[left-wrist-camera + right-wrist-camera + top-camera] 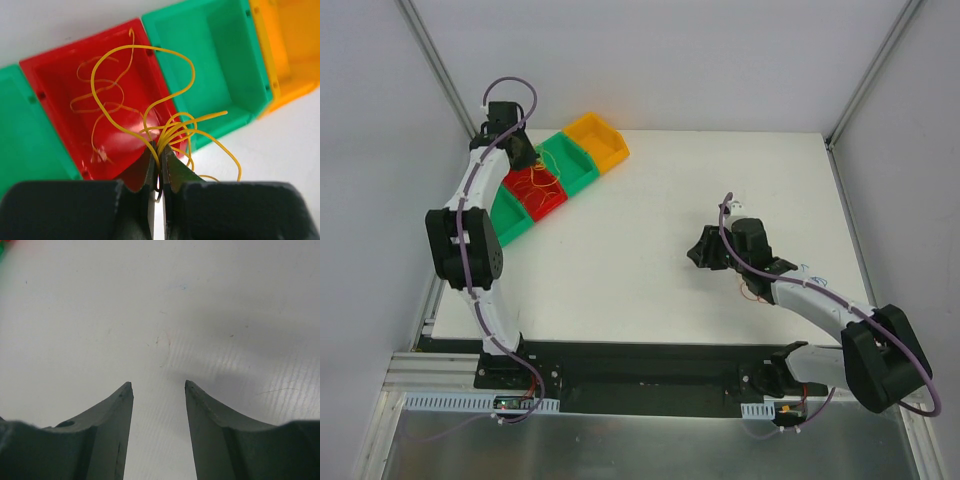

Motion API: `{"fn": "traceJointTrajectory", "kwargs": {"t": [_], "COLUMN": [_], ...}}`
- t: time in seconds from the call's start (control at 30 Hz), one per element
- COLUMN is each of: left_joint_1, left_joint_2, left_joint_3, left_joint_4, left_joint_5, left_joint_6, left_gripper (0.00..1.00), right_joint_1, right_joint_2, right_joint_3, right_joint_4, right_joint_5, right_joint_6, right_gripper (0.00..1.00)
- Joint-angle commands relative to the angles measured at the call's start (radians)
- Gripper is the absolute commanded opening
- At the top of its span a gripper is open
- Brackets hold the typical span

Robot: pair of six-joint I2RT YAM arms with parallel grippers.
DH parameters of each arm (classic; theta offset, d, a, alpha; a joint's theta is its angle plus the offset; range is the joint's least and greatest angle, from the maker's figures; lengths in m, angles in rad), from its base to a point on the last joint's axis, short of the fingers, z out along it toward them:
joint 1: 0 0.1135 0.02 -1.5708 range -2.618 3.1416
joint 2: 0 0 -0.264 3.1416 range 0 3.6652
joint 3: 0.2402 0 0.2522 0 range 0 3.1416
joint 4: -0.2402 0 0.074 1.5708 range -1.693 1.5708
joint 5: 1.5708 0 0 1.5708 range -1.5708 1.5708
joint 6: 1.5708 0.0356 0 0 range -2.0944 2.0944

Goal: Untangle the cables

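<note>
My left gripper [160, 147] is shut on a bundle of thin yellow wires [169, 132], which loop up and outward over the red bin [55, 80] and the green bin [220, 60] beside it. Loose orange wires [100, 89] lie inside the red bin. In the top view the left gripper [525, 152] hangs over the row of bins at the far left. My right gripper [158, 385] is open and empty just above the bare white table; in the top view it [703, 250] sits right of centre. A few thin orange wires [752, 291] lie partly under the right arm.
A row of bins stands diagonally at the far left: green [510, 218], red [548, 200], green [575, 165], orange [600, 140]. The white table [640, 230] ends at enclosure walls and corner posts [860, 90].
</note>
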Motion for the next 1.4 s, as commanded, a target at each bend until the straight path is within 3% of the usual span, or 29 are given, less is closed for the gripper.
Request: {"fn": "traceJointTrajectory", "kwargs": {"t": [0.0, 0.27, 0.37, 0.47, 0.5, 0.67, 0.87, 1.0, 1.13, 1.23, 1.37], "left_joint_1": [0.03, 0.042, 0.044, 0.044, 0.044, 0.044, 0.041, -0.011, -0.18, -0.316, -0.427], "left_joint_2": [0.167, 0.224, 0.245, 0.206, 0.186, 0.039, -0.23, -0.319, -0.336, -0.348, -0.342], "left_joint_3": [0.155, 0.149, 0.177, 0.148, 0.134, 0.064, -0.087, -0.185, -0.21, -0.211, -0.208], "left_joint_4": [-0.08, -0.094, -0.105, -0.108, -0.108, -0.111, -0.077, 0.001, 0.006, 0.006, 0.006], "left_joint_5": [-0.048, -0.155, -0.115, -0.045, -0.029, 0.005, 0.198, 0.408, 0.48, 0.465, 0.503], "left_joint_6": [0.041, -0.008, 0.021, 0.003, -0.008, -0.031, -0.087, -0.063, -0.025, 0.007, 0.017], "left_gripper": [0.0, 0.0, 0.0, 0.41, 0.48, 0.64, 0.7, 0.73, 0.74, 0.73, 0.73], "right_joint_1": [-0.014, -0.029, -0.034, -0.035, -0.035, -0.035, -0.043, -0.098, -0.207, -0.29, -0.322], "right_joint_2": [0.013, 0.03, 0.033, 0.04, 0.04, 0.025, -0.019, -0.087, -0.186, -0.257, -0.325], "right_joint_3": [0.005, 0.007, 0.008, 0.01, 0.012, 0.002, -0.01, 0.06, 0.09, 0.067, 0.01], "right_joint_4": [0.03, 0.029, 0.03, 0.035, 0.033, 0.033, 0.0, -0.262, -0.531, -0.637, -0.64], "right_joint_5": [0.013, 0.021, 0.011, 0.002, -0.001, 0.016, 0.092, 0.189, 0.231, 0.231, 0.206], "right_joint_6": [-0.021, -0.03, -0.027, -0.028, -0.03, -0.038, -0.045, 0.033, 0.076, 0.087, 0.134], "right_gripper": [0.49, 0.48, 0.48, 0.47, 0.47, 0.47, 0.47, 0.52, 0.67, 0.68, 0.63]}}
